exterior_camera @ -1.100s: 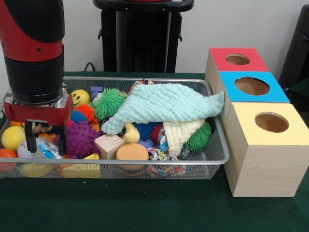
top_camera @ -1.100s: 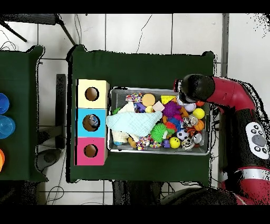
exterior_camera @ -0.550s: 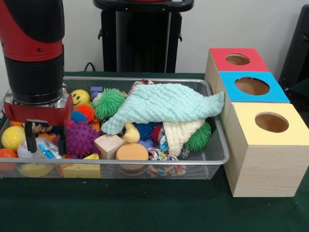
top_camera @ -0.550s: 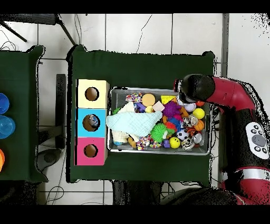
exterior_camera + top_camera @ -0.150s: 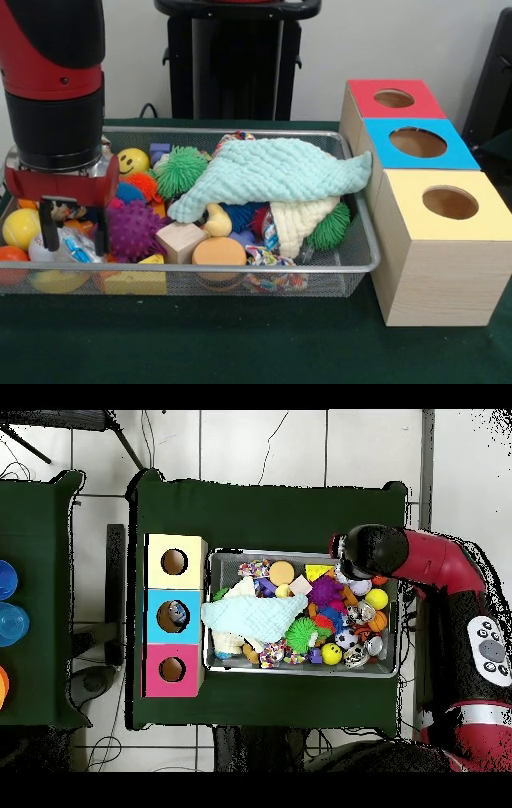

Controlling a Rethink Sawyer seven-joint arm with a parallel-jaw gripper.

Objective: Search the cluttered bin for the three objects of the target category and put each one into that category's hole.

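My gripper point(image 5: 74, 230) hangs low over the left end of the wire mesh bin point(image 5: 240, 272). Its two black fingers point(image 5: 50, 234) stand apart, open, with nothing clamped between them. Just below lie a white ball point(image 5: 38, 248) and a clear-wrapped blue item point(image 5: 77, 251), and a purple spiky ball point(image 5: 132, 228) touches its right side. In the overhead view the red arm's wrist point(image 5: 366, 552) covers the gripper at the bin's upper right corner point(image 5: 392, 584). Three boxes stand beside the bin, with a hole in a red top point(image 5: 394, 98), a blue top point(image 5: 418, 142) and a yellow top point(image 5: 450, 202).
A mint cloth point(image 5: 272, 180) drapes over the bin's middle and right, hiding what lies under it. Around it are a green spiky ball point(image 5: 181, 170), a smiley ball point(image 5: 133, 161), a wooden cube point(image 5: 181, 240), an orange disc point(image 5: 218, 252) and a yellow ball point(image 5: 20, 228).
The gripper has held its height over the same spot. Nothing in the bin has moved.
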